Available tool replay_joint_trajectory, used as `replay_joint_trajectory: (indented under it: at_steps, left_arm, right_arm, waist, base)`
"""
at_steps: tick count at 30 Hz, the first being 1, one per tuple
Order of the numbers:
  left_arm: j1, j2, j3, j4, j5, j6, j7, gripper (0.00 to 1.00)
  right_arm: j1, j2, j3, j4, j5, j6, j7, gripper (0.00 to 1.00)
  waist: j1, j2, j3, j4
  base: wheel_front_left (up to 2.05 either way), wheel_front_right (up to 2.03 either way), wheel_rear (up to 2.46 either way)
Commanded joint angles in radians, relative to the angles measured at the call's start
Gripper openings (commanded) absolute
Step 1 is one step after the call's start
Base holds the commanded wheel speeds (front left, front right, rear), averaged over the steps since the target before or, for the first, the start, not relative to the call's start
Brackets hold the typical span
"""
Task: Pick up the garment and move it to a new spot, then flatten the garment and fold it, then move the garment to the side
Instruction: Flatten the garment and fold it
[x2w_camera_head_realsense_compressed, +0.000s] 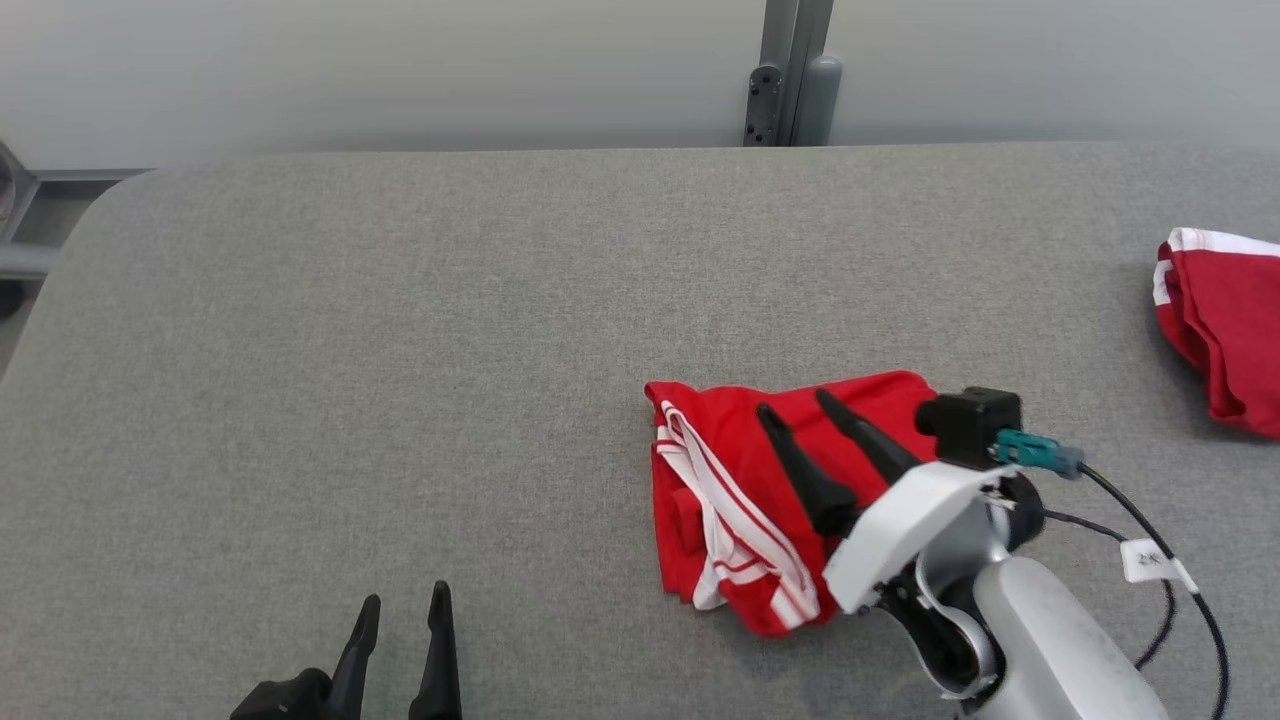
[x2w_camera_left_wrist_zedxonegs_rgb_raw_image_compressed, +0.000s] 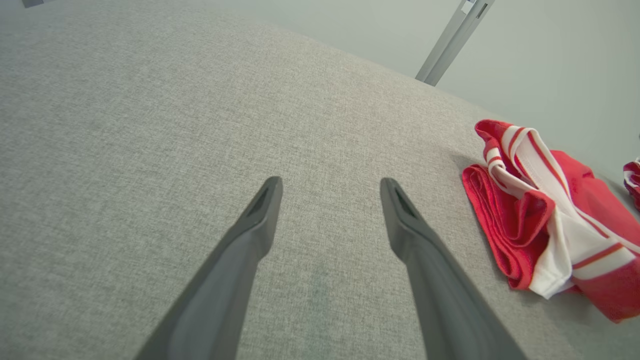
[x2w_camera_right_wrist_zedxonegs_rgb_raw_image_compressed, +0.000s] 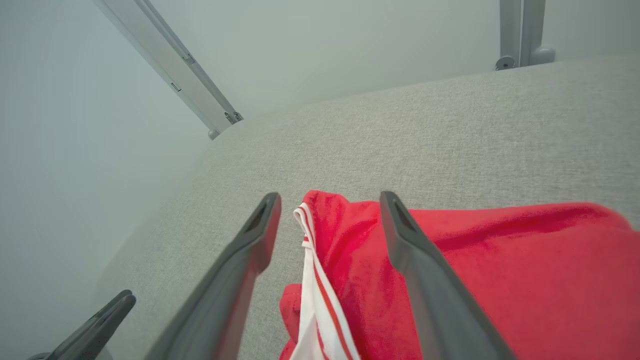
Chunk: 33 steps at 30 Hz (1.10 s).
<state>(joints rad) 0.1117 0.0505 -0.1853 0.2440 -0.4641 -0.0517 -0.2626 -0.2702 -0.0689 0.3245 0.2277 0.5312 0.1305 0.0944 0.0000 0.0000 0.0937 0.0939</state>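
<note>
The garment is red with white stripes and lies crumpled on the grey table, right of centre. My right gripper hovers over it, open, with both dark fingers apart above the cloth. In the right wrist view the garment spreads beneath the open right gripper, and nothing is pinched between the fingers. My left gripper stands open at the lower left, apart from the cloth. From the left wrist, the left gripper is over bare table, with the garment off to its right.
Another red and white piece of cloth lies at the table's right edge. A grey post stands behind the table's far edge. A black cable trails from my right wrist. The table's left corner is rounded.
</note>
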Motion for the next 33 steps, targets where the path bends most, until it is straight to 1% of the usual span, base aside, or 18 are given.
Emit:
replay_joint_trajectory:
  at_steps: [1, 4, 5, 6, 7, 8, 9, 14, 21, 28, 33]
  left_arm:
    - [0.018, 0.001, 0.009, -0.004, 0.010, 0.006, -0.002, 1.00]
    - [0.031, 0.001, 0.012, -0.013, 0.016, 0.007, -0.002, 1.00]
    - [0.033, 0.001, 0.010, -0.016, 0.017, 0.007, -0.002, 1.00]
    - [0.034, 0.001, 0.007, -0.019, 0.018, 0.007, -0.002, 1.00]
    - [0.032, 0.001, 0.003, -0.021, 0.017, 0.006, -0.002, 1.00]
    - [0.029, 0.001, -0.001, -0.023, 0.016, 0.006, -0.002, 1.00]
    - [0.024, 0.001, -0.002, -0.025, 0.017, 0.005, -0.002, 1.00]
    - [-0.003, 0.001, -0.012, -0.033, 0.020, 0.002, -0.002, 1.00]
    - [-0.041, 0.001, -0.012, -0.026, 0.024, -0.009, -0.002, 1.00]
    - [-0.069, 0.001, -0.026, -0.020, 0.003, -0.005, -0.002, 1.00]
    - [-0.078, 0.001, -0.033, -0.016, -0.010, 0.003, -0.002, 1.00]
  right_arm:
    - [0.037, -0.033, -0.025, -0.021, -0.042, 0.000, -0.042, 1.00]
    - [0.104, -0.054, -0.065, -0.048, -0.084, 0.000, -0.095, 1.00]
    - [0.118, -0.074, -0.073, -0.054, -0.111, 0.000, -0.111, 1.00]
    - [0.134, -0.095, -0.080, -0.052, -0.133, 0.000, -0.122, 0.94]
    - [0.152, -0.099, -0.084, -0.044, -0.145, 0.000, -0.126, 0.55]
    - [0.166, -0.100, -0.083, -0.037, -0.155, 0.000, -0.130, 0.22]
    - [0.169, -0.106, -0.073, -0.032, -0.169, 0.000, -0.132, 0.00]
    - [0.151, -0.091, -0.008, 0.017, -0.193, 0.000, -0.141, 0.00]
    - [0.072, -0.038, 0.118, 0.132, -0.217, 0.000, -0.168, 0.00]
    - [-0.018, 0.009, 0.199, 0.261, -0.191, 0.000, -0.184, 0.00]
    - [-0.073, 0.016, 0.264, 0.337, -0.180, 0.000, -0.174, 0.00]
  waist:
    - [0.0000, 0.0000, -0.018, -0.016]
    - [0.0000, 0.0000, -0.029, -0.029]
    - [0.0000, 0.0000, -0.030, -0.033]
    - [0.0000, 0.0000, -0.029, -0.036]
    - [0.0000, 0.0000, -0.026, -0.039]
    - [0.0000, 0.0000, -0.023, -0.040]
    - [0.0000, 0.0000, -0.016, -0.041]
    - [0.0000, 0.0000, 0.024, -0.034]
    - [0.0000, 0.0000, 0.084, 0.006]
    - [0.0000, 0.0000, 0.118, 0.056]
    - [0.0000, 0.0000, 0.124, 0.088]
  base:
    - [0.00, 0.00, 0.00]
    - [0.00, 0.00, 0.00]
    - [0.00, 0.00, 0.00]
    - [0.00, 0.00, 0.00]
    - [0.00, 0.00, 0.00]
    - [0.00, 0.00, 0.00]
    - [0.00, 0.00, 0.00]
    - [0.00, 0.00, 0.00]
    - [0.00, 0.00, 0.00]
    - [0.00, 0.00, 0.00]
    - [0.00, 0.00, 0.00]
